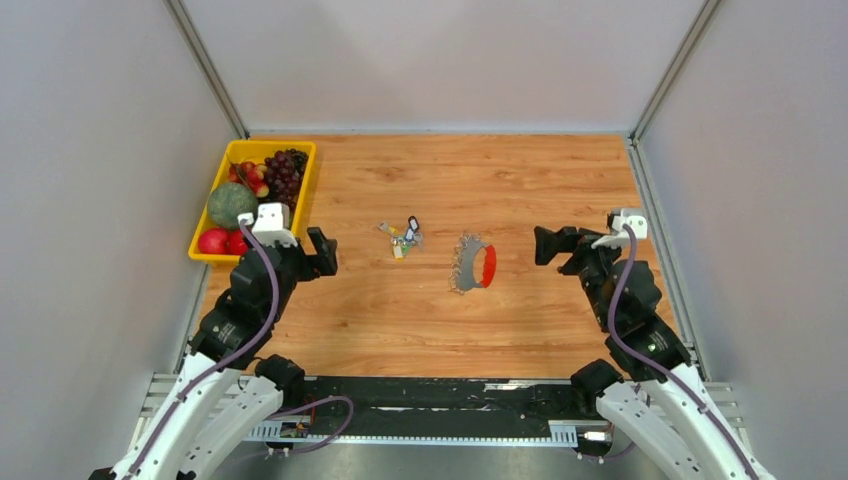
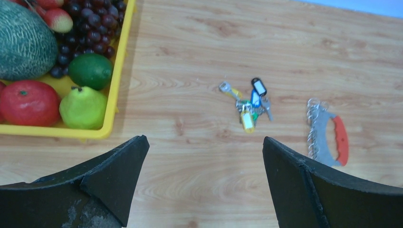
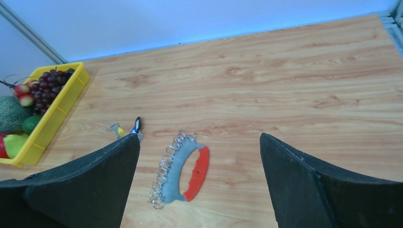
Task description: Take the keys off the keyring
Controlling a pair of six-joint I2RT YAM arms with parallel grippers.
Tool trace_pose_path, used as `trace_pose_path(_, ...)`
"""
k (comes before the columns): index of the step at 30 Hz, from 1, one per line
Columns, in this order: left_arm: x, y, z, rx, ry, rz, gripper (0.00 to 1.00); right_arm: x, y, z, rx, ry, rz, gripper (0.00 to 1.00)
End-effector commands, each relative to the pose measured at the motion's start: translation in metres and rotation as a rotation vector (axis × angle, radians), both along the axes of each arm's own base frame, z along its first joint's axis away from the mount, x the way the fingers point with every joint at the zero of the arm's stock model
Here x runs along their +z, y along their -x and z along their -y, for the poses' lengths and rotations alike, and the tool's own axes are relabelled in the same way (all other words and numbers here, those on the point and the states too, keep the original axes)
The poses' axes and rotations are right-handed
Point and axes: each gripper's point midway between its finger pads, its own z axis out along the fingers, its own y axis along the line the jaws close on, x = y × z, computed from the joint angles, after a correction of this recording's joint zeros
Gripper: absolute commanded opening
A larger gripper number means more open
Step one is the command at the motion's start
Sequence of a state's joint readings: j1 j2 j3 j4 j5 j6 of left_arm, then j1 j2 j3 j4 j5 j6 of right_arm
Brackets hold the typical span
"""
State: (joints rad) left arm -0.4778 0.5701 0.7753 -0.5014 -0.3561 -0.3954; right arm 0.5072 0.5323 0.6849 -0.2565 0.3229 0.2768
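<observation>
Both claws are spread wide, holding nothing: left claw [image 1: 325,253] by the fruit tray [image 1: 303,195], right claw [image 1: 548,245] off to the keyring's right. The red keyring [image 1: 486,266] lies flat mid-desk [image 1: 560,180], small metal rings [image 1: 465,266] fanned along its left edge. It's between both arms, so I'd guess either can reach it. A small tagged key bunch [image 1: 403,238] sits nearby on the left, not blocking.

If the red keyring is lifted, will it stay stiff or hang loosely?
The red keyring looks like a rigid loop, so it probably keeps its shape. The metal rings along its edge seem loosely strung and may dangle. Lying flat on the table, it should slide, not roll, if pushed.
</observation>
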Motion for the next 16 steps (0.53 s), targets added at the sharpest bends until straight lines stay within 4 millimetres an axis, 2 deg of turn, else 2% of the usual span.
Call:
trace_pose_path(1, -0.018, 0.005, 0.0003, -0.042, -0.048, 0.007, 1.0, -0.0262, 0.0157, 0.0199, -0.056, 0.018, -0.02, 1.0)
trace_pose_path(6, -0.0198, 0.0065, 0.0034, -0.058, -0.031, 0.017, 1.0, -0.0199, 0.0217, 0.0229, -0.054, -0.001, 0.015, 1.0)
trace_pose_path(16, -0.0223, 0.0052, 0.0025, -0.049, -0.035, 0.005, 1.0, -0.0274, 0.018, 0.019, -0.044, 0.019, -0.018, 1.0)
